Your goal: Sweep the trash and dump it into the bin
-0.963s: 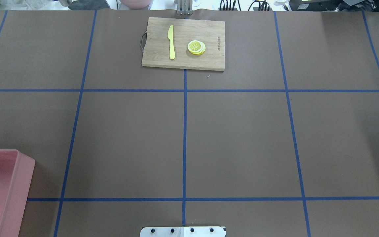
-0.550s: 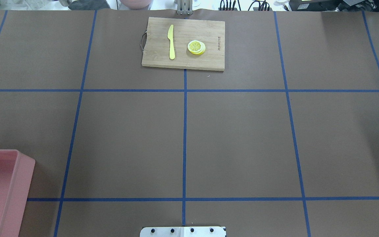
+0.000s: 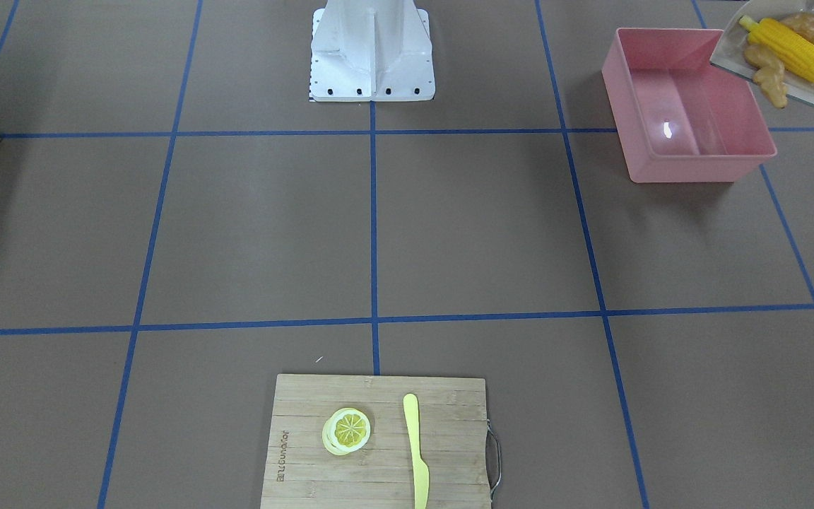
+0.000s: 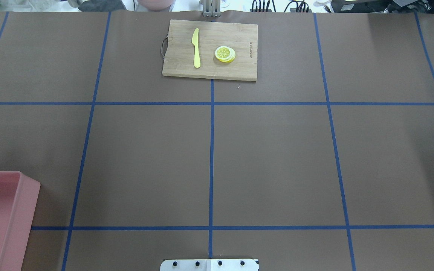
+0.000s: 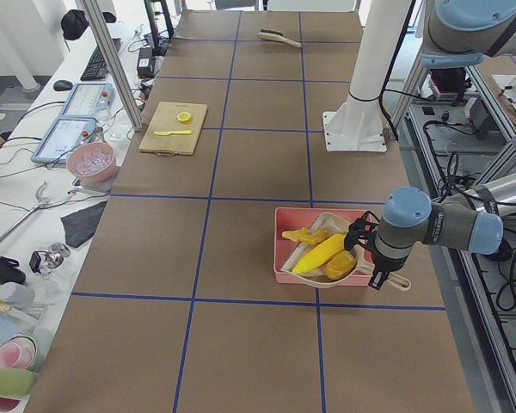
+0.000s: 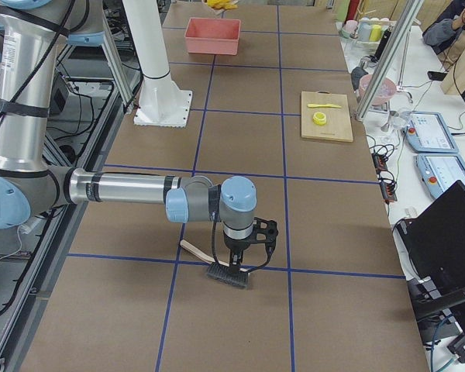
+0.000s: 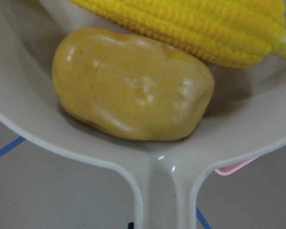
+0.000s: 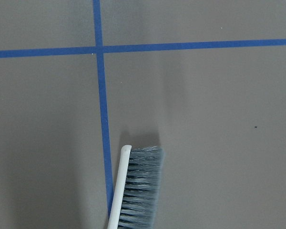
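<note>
- Left gripper (image 5: 371, 255): at the handle of the beige dustpan (image 3: 806, 88); how wide it stands cannot be told.
- Trash: 1 corn cob (image 3: 795, 48), 1 ginger root (image 3: 767, 74) and 1 potato (image 3: 813, 28) lie in the dustpan, which overlaps a corner of the pink bin (image 3: 697, 166).
- Right gripper (image 6: 240, 260): at the brush (image 8: 140, 191), near the surface (image 3: 478, 226); width cannot be told.

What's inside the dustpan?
A corn cob, a ginger and a potato lie in the dustpan. The cob hides part of the potato, and anything under them cannot be seen.
</note>
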Controlling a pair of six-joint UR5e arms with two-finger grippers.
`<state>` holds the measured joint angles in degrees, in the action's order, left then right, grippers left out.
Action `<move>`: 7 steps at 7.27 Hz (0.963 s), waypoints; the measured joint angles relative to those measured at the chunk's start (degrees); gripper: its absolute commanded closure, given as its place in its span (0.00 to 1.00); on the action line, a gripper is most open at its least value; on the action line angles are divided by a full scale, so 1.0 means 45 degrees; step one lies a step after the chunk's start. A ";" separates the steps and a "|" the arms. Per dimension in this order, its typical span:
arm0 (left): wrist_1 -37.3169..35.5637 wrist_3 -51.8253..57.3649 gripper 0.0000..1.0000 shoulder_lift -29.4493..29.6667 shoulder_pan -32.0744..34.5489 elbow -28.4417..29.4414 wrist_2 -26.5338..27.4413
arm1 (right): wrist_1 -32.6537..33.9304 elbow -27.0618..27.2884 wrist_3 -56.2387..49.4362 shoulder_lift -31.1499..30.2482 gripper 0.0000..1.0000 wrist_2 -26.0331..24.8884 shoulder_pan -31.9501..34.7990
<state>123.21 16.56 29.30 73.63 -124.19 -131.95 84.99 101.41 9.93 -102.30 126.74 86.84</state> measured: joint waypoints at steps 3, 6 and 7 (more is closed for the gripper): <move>-0.0454 0.0079 1.00 -0.0147 -0.0468 -0.0053 0.0135 | 0.0000 -0.0024 0.0000 0.0000 0.00 0.0000 0.0000; -0.1318 0.0105 1.00 -0.0354 -0.1195 -0.0180 0.0179 | 0.0000 -0.0020 0.0013 0.0000 0.00 0.0000 0.0000; -0.1403 0.0107 1.00 -0.0416 -0.1332 -0.0214 0.0181 | 0.0000 -0.0020 0.0022 0.0000 0.00 0.0000 0.0000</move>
<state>116.90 17.05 27.43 67.64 -125.15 -131.14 84.99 101.32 10.03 -102.30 126.74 86.84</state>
